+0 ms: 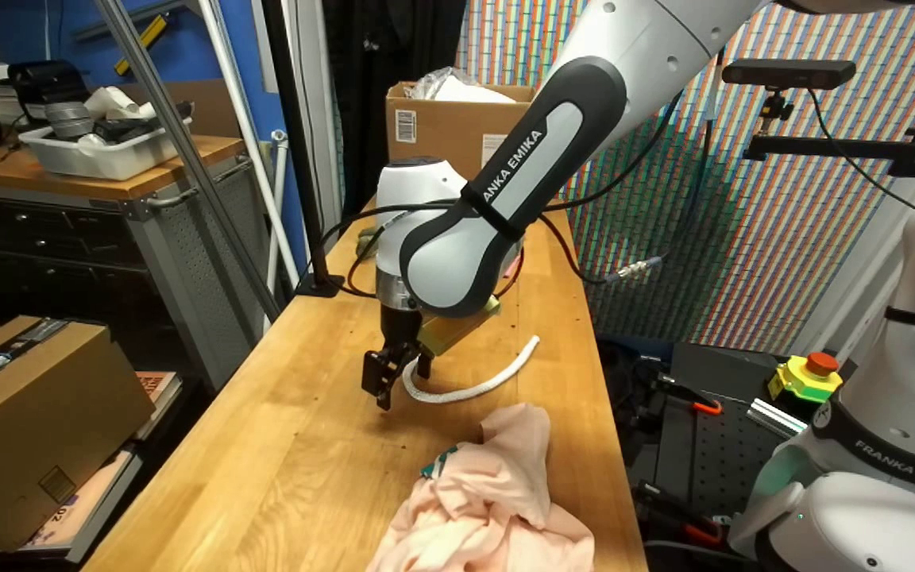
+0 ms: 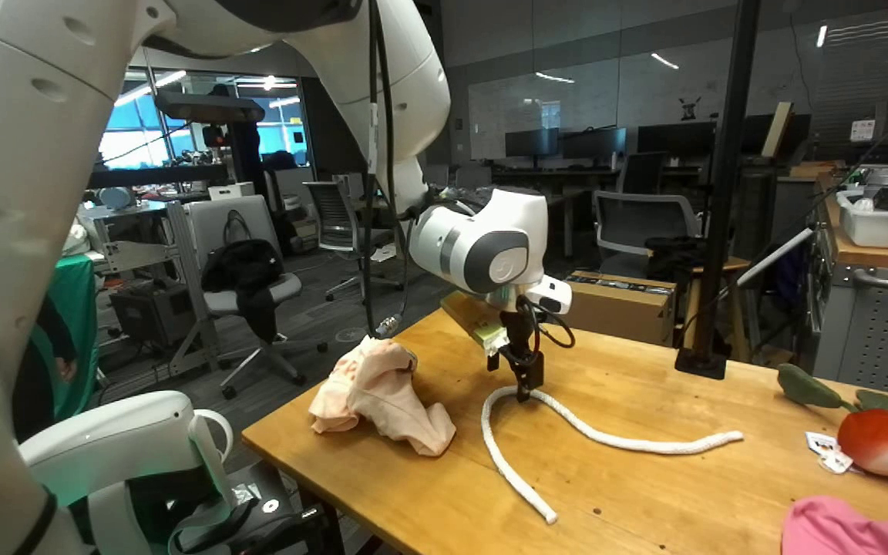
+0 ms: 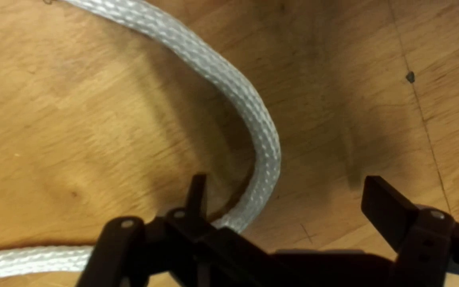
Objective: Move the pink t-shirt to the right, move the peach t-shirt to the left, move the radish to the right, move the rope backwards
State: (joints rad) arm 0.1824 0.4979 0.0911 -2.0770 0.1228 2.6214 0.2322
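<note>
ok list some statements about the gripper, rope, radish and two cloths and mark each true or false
1. The gripper is open, near a bend in the rope. True.
2. The rope lies straight. False: it is curved.
3. The radish and the pink t-shirt lie apart. True.
4. The peach t-shirt is crumpled. True.
5. The gripper holds the peach t-shirt. False: that t-shirt lies apart, on the table.

In an exterior view, t-shirt (image 2: 382, 393) left of rope (image 2: 629, 443), radish (image 2: 886, 442) right, second t-shirt (image 2: 845, 533) before radish
</note>
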